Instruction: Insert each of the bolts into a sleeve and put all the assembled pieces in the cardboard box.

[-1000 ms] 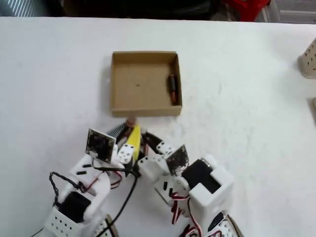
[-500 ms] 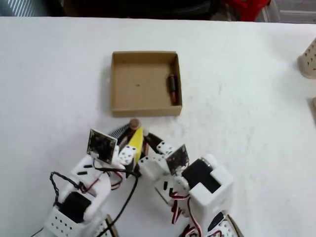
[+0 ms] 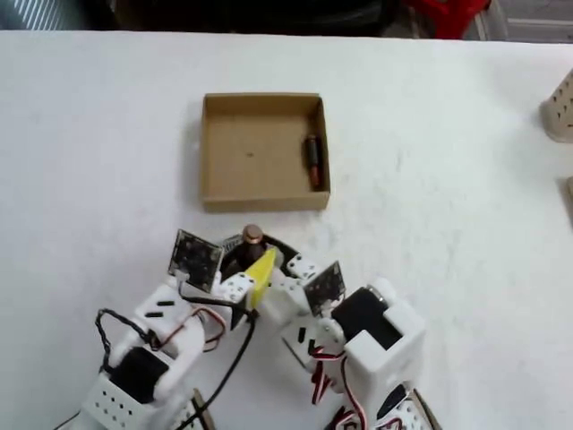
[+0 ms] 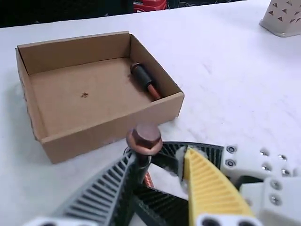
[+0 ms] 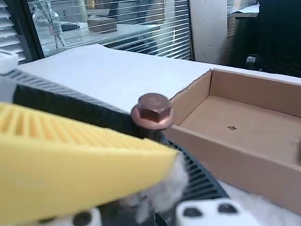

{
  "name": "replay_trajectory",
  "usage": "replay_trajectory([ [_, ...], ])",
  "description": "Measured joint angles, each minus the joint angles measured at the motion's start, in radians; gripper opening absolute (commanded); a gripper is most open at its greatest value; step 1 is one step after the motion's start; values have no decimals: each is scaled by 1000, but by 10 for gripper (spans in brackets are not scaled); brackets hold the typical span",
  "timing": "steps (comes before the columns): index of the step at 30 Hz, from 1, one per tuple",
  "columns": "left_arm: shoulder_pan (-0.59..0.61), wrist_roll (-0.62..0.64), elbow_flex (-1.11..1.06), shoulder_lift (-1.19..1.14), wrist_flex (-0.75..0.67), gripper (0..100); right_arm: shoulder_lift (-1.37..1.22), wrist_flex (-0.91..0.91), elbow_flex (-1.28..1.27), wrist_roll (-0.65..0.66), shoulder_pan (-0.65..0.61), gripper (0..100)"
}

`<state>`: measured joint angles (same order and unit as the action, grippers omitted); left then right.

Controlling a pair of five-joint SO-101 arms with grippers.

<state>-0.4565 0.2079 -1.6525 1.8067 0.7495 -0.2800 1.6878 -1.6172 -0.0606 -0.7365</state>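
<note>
My left claw is pinching a copper bolt just below its hexagonal head. The dark ribbed finger presses the shaft from one side and the yellow finger stands on the other. The bolt is upright, head up, held off the white counter. It is just outside the cardboard box, in front of the wall nearest my arms and not touching it. Under the head the shaft looks dark, as if a sleeve is round it, and a bit of copper thread shows lower down.

My right claw is crowded against the left one on that same near side of the box, just beside the bolt. I cannot tell whether it is spread or pressed together, nor whether it touches the bolt.

The box is open on top and sits flat on the counter. Inside it lies one assembled piece, dark along most of its length with copper showing at one end. It lies flat on the box floor, along the wall on my right-arm side. A small dark speck marks the box floor near its middle.

Well apart from the box, out beyond that right-side wall at the counter's edge, stands a pale perforated block.
</note>
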Motion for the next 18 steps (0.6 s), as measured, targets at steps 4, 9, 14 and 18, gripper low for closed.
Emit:
replay_trajectory([
  [4,2,0,0,0,0,191,0,0,0,0,0,16],
  [9,18,0,2,0,0,192,0,0,0,0,0,16],
  [14,106,0,35,0,0,193,5,0,-2,2,-8,16],
  [18,130,35,63,0,0,193,6,0,-3,2,-2,16],
])
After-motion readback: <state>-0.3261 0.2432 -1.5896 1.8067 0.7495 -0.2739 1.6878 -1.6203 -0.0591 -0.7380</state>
